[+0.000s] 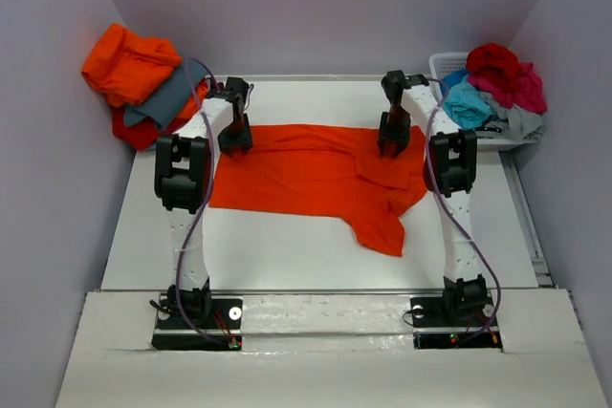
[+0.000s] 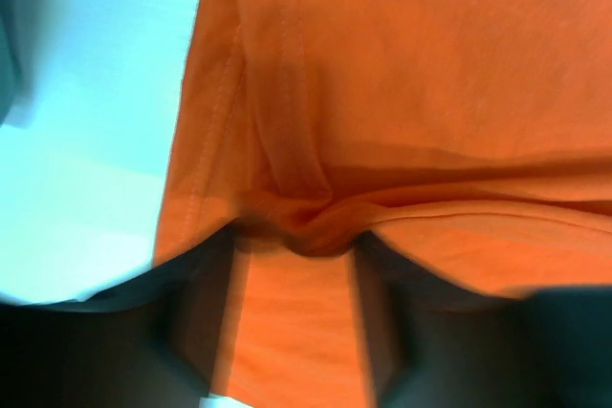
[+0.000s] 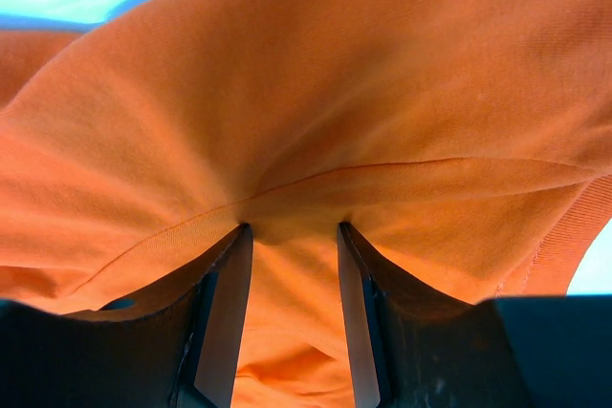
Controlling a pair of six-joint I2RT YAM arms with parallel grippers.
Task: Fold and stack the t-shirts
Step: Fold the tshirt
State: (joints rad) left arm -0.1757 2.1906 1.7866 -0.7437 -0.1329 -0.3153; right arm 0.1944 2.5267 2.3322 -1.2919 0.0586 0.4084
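A bright orange t-shirt (image 1: 306,179) lies spread flat across the middle of the table, one sleeve trailing toward the near right. My left gripper (image 1: 234,143) is at its far left corner. In the left wrist view (image 2: 295,241) the jaws hold a bunched fold of the orange cloth (image 2: 430,64) at their tips. My right gripper (image 1: 393,145) is at the shirt's far right part. In the right wrist view (image 3: 292,226) the jaws are part open over the cloth (image 3: 335,74), with nothing gripped between the tips.
A pile of orange (image 1: 129,64), slate-grey (image 1: 172,97) and red (image 1: 139,131) shirts sits at the far left. A white slatted basket (image 1: 442,64) at the far right holds turquoise (image 1: 467,102), crimson (image 1: 505,72) and grey (image 1: 524,121) shirts.
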